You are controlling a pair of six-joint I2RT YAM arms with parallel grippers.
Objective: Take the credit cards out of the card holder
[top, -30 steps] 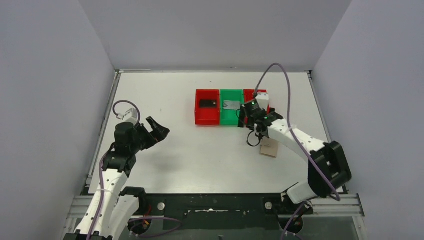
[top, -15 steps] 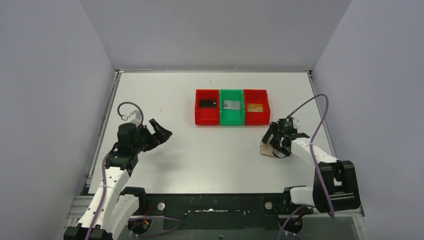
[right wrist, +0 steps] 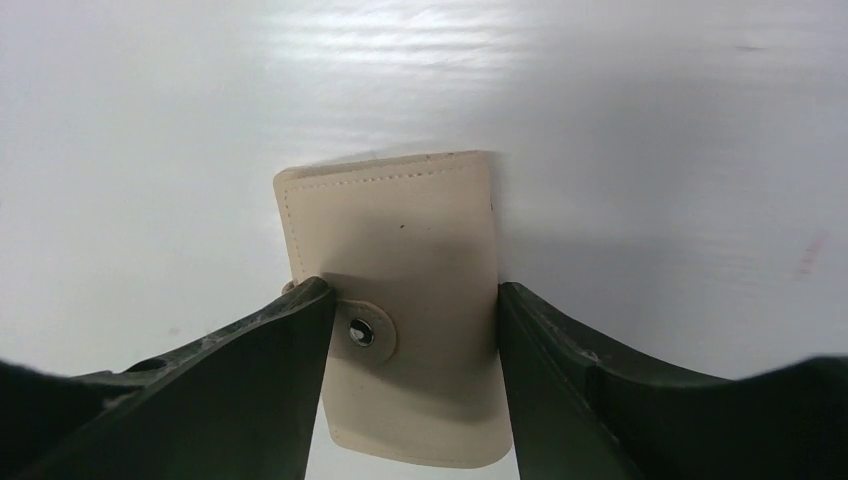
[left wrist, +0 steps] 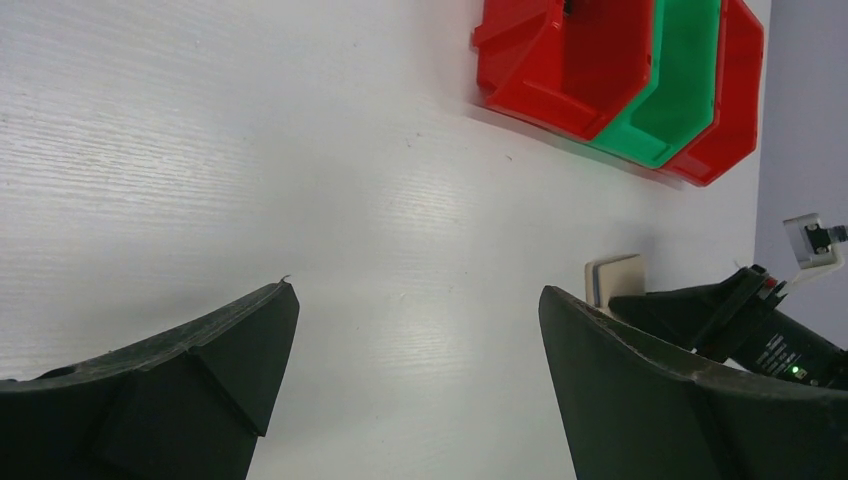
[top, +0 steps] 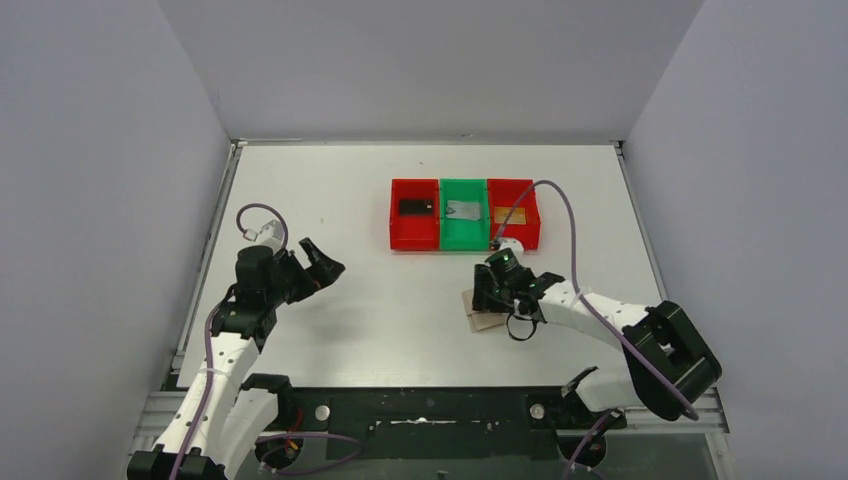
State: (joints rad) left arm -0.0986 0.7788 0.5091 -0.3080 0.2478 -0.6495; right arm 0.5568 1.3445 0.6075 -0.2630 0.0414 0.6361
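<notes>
The card holder (right wrist: 400, 230) is a pale tan wallet, folded closed, with a metal snap tab (right wrist: 362, 330). It lies on the white table (top: 400, 310) in front of the bins. My right gripper (right wrist: 412, 288) straddles it, one finger by each long edge, not shut on it. From above, the card holder (top: 480, 312) pokes out left of the right gripper (top: 492, 298). A black credit card (top: 415, 206), a silver one (top: 461, 210) and a gold one (top: 510, 214) lie in the bins. My left gripper (top: 325, 262) hangs open and empty over the table's left side.
A red bin (top: 414, 238), a green bin (top: 462, 238) and a second red bin (top: 530, 200) stand side by side at the back centre. The left wrist view shows the same bins (left wrist: 560, 70) and the card holder (left wrist: 620, 278) beside the right arm (left wrist: 740, 320).
My right arm left the right-hand red bin and came down on the card holder. The card holder now lies further left, nearer the centre. The left arm barely moved.
</notes>
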